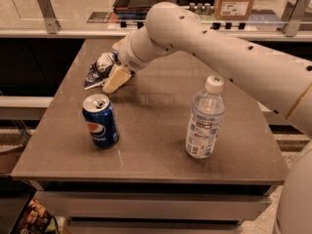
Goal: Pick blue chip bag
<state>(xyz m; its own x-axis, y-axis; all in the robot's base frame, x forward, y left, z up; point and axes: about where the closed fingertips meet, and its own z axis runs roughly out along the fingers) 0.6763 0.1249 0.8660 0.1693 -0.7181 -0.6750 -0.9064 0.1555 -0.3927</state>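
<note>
Tan fingers (pixel 116 79) of the gripper (pixel 112 66) are spread at the desk's (pixel 156 145) 10 o'clock, flanking the blue chip bag (pixel 99 68). The far finger is mostly hidden and contact is unclear. Pepsi can (pixel 100 121) at 7.

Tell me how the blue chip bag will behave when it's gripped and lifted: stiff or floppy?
Likely floppy: the blue chip bag lies crumpled on the table, so it should collapse rather than hold shape. Its shiny foil looks slippery, so it may slide. It is probably light, being small. The gripper sits close beside it.
</note>
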